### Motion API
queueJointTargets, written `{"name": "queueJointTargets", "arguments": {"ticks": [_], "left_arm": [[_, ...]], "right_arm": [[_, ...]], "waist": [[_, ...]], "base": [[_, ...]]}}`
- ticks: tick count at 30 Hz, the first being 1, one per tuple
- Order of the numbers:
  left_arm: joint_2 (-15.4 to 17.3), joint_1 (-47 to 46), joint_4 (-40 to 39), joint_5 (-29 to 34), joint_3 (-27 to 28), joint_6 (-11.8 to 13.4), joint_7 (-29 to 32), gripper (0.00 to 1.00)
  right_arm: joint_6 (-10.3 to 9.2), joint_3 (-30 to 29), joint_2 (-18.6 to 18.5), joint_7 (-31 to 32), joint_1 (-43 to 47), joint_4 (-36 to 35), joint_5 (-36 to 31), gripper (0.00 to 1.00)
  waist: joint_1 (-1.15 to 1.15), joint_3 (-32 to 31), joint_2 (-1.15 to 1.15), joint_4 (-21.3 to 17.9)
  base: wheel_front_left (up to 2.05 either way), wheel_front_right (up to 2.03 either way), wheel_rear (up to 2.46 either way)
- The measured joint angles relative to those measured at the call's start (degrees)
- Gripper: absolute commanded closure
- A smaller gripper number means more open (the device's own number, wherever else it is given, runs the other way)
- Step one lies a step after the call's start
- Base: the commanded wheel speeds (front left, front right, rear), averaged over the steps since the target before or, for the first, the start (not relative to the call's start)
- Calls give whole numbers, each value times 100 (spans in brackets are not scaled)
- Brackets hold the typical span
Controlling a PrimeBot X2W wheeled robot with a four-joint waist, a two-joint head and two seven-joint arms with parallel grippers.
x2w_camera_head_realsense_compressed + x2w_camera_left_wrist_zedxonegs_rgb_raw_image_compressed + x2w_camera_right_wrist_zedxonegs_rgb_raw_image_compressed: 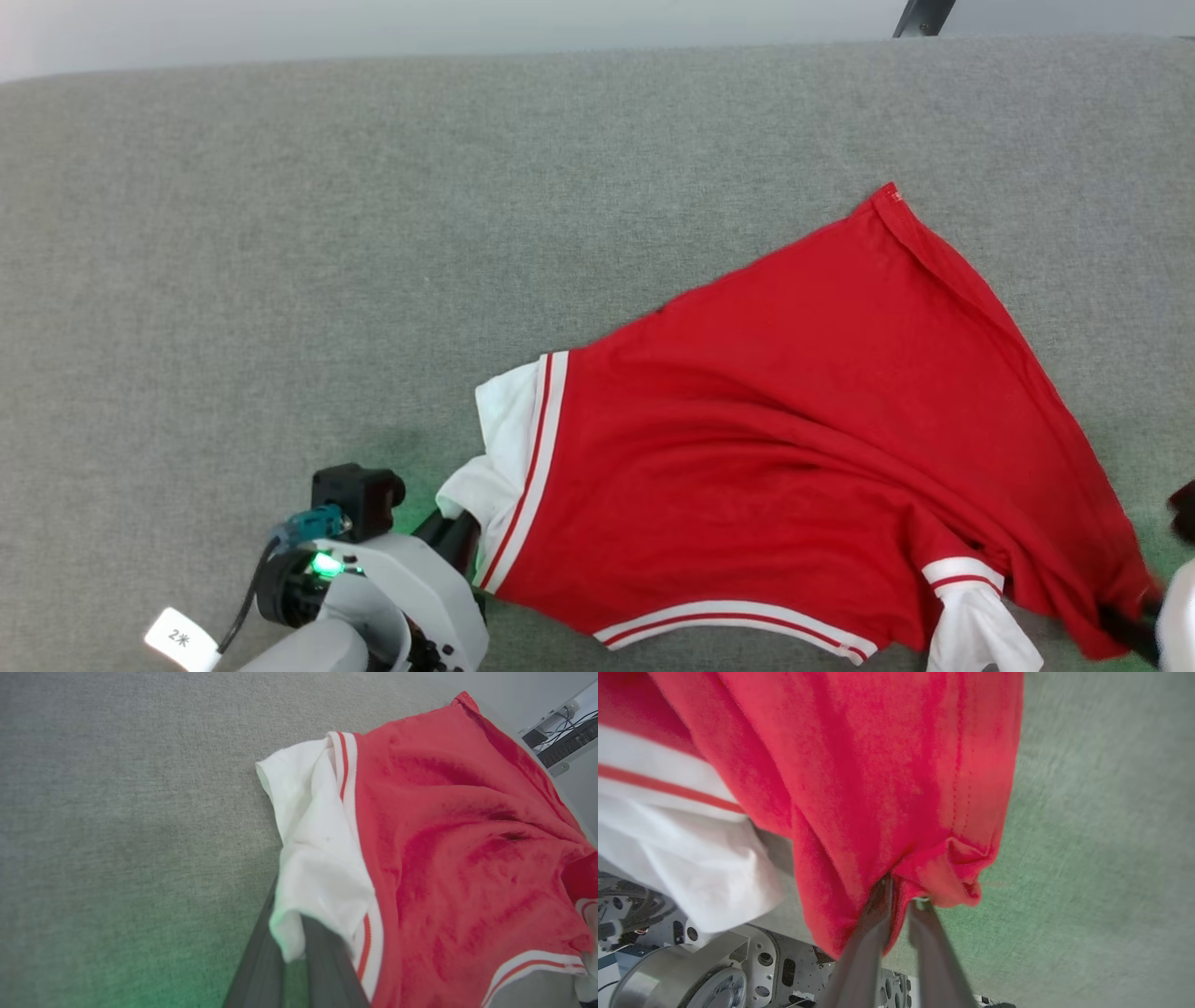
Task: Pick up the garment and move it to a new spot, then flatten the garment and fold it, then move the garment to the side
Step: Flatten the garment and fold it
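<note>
Surface: a grey woven surface, and everything below is placed against it.
Garment: the garment, a small red short-sleeved shirt of soft cloth with white sleeves and striped trim, lies over the surface's near right part. One red corner points toward the far edge.
Left end effector: the left end effector sits low at the surface's near edge, fingers clamped tight on the white sleeve.
Right end effector: the right end effector is at the surface's near right corner. Its fingers are close together with a slim gap, the red hem bunched at the tips, and it looks like a pinch.
Why: there is a grip at each end with the cloth drawn between them, which I judge to be a spread for flattening.
Around: a white tag hangs on the left arm, the perforated metal robot base shows below the near edge, and cables lie beyond the far right.
In the way: the second white sleeve is crumpled beside the red body at the near edge, and creases run across the middle, so both likely need smoothing before any fold.
</note>
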Motion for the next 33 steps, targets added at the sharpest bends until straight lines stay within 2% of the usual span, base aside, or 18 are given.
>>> {"name": "queueJointTargets", "arguments": {"ticks": [4, 9, 13, 15, 17, 19, 25, 29, 33], "left_arm": [[-37, -4, 24, 15, -23, -2, -4, 100], [-114, -10, 48, 32, -75, -38, -10, 100], [-177, -87, 63, 78, -105, -62, -10, 100], [-227, -147, 67, 97, -121, -89, -10, 100], [-276, -203, 86, 119, -135, -96, -8, 100], [-331, -289, 127, 140, -153, -137, -1, 100], [-583, -604, 247, 244, -213, -237, 1, 100], [-768, -751, 354, 296, -243, -322, -42, 100], [-904, -844, 420, 331, -245, -391, -105, 100]], "right_arm": [[1, -567, -15, 88, -6, -498, -99, 0], [0, -1377, -124, 512, -179, -1254, 5, 0], [1, -1523, -225, 648, -864, -1447, -157, 0], [1, -1300, -229, 627, -1369, -1326, -327, 0], [1, -944, -41, 548, -1977, -1015, -411, 0], [1, -520, 114, 478, -2597, -545, -624, 0], [2, 709, 261, 141, -4114, 1085, -1168, 0], [2, 1370, 303, -100, -4770, 1951, -1293, 0], [2, 1914, 280, -200, -5027, 2593, -1224, 0]], "waist": [[0, -33, 0, 33], [0, -60, 0, 146], [0, -28, 0, 267], [0, 23, 0, 323], [0, 94, 0, 380], [0, 182, 0, 440], [0, 488, 0, 691], [0, 688, 0, 907], [0, 867, 0, 1100]], "base": [[0, 0, 0], [0, 0, 0], [0, 0, 0], [0, 0, 0], [0, 0, 0], [0, 0, 0], [0, 0, 0], [0, 0, 0], [0, 0, 0]]}}
